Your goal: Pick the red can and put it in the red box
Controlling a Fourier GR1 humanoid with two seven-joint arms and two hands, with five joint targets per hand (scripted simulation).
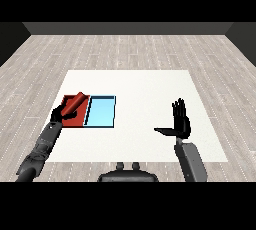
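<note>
The red can (76, 101) hangs tilted over the red tray (80, 118), its upper end pointing to the back right. My left hand (62, 111) is curled round the can's lower end, above the tray's left part. The light blue tray (101, 112) lies right beside the red one, with nothing in it. My right hand (180, 123) stands upright over the table's right side, fingers straight and thumb stretched out to the left, holding nothing.
The white table (145, 89) stretches from the trays to the right hand. Grey wooden floor surrounds it. My left forearm (42, 146) comes in from the lower left, my right forearm (190, 161) from the lower right.
</note>
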